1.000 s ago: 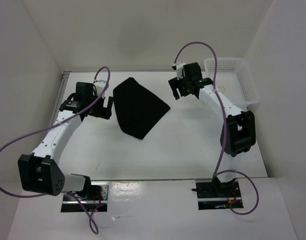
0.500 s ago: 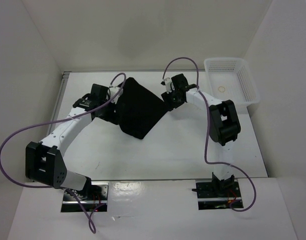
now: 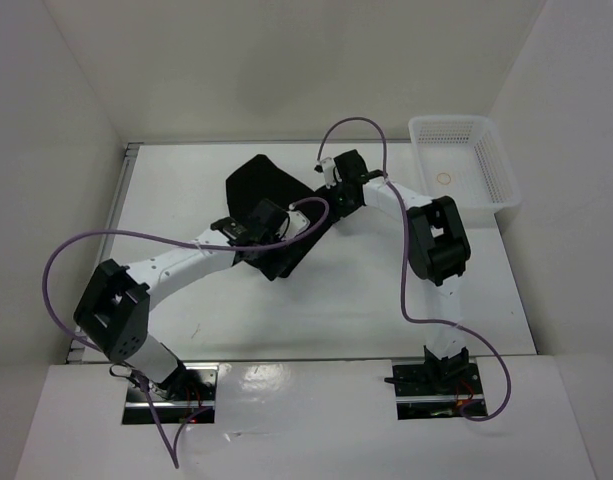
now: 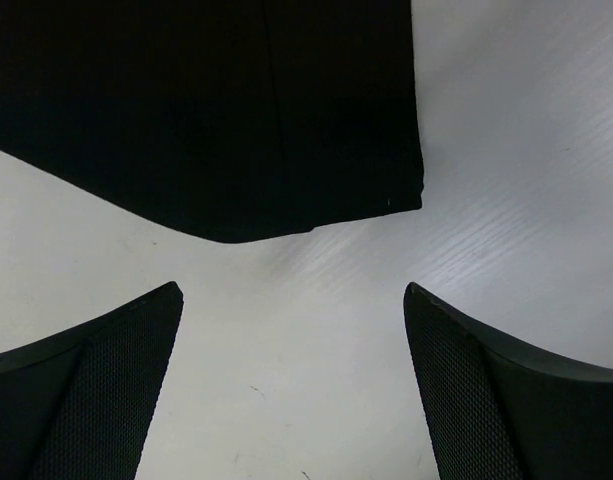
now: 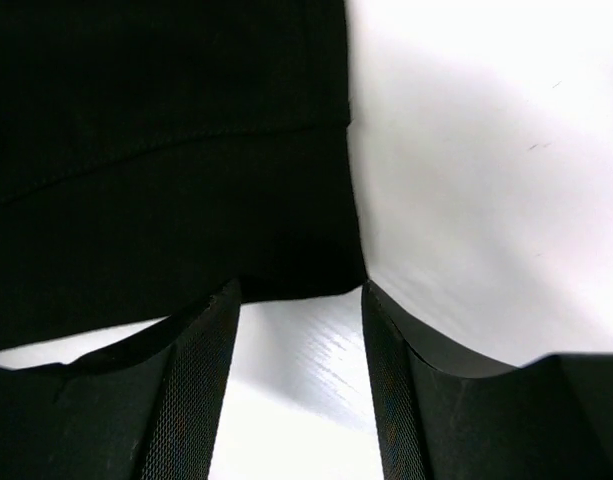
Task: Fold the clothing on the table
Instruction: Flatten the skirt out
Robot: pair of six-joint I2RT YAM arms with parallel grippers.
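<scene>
- ahead of the left claw (image 4: 292,290): the clothing (image 4: 236,100), plain black, lying flat. its near hem and one squared corner sit just beyond the fingertips, with bare table (image 4: 286,400) between and under the fingers.
- left claw, state: spread about as wide as it goes, holding nothing, clear of the cloth.
- ahead of the right claw (image 5: 300,285): another corner of the same garment. its hem reaches right up to the fingertips and the corner falls about in line with the gap. white table lies off to one side of the claw.
- right claw, state: part open, with a strip of table showing between the fingers. no cloth is seen pinched, so judged empty.
- step in hand, judged: each claw lining up on a corner before a fold.
- handling, left: go forward until the hem sits well inside the gap, lower to the table, then close.
- handling, right: a small advance should bring the corner between the pads rather than onto one tip.
- layers: an edge line across the cloth near the right claw suggests it is doubled, so take all layers deliberately.
- risk: a bite on the very hem may slip on lifting, and uneven lifts would skew the fold.
</scene>
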